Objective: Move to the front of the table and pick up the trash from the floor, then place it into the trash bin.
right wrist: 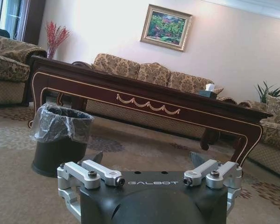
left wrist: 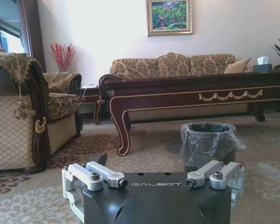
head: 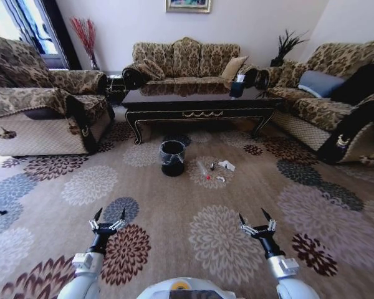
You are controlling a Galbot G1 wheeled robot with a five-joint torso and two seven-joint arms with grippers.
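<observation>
The dark glossy table (head: 193, 107) stands ahead, in front of the far sofa. On the flowered carpet floor (head: 174, 218), the black trash bin (head: 172, 157) with its clear liner sits before the table. Just to its right lies the trash: a clear bottle (head: 207, 171) with a red cap and white paper bits (head: 227, 165). My left gripper (head: 109, 216) and right gripper (head: 255, 219) hover low over the carpet, well short of the trash, both open and holding nothing. The bin (left wrist: 207, 142) and table (left wrist: 200, 91) appear in the left wrist view. In the right wrist view I see the bin (right wrist: 60, 140) and table (right wrist: 144, 100).
An armchair (head: 43, 115) stands at the left and a sofa (head: 336, 106) at the right, flanking the table. A third sofa (head: 186, 59) sits behind it. A tissue box (head: 237, 87) rests on the table's right end. Open carpet lies between me and the bin.
</observation>
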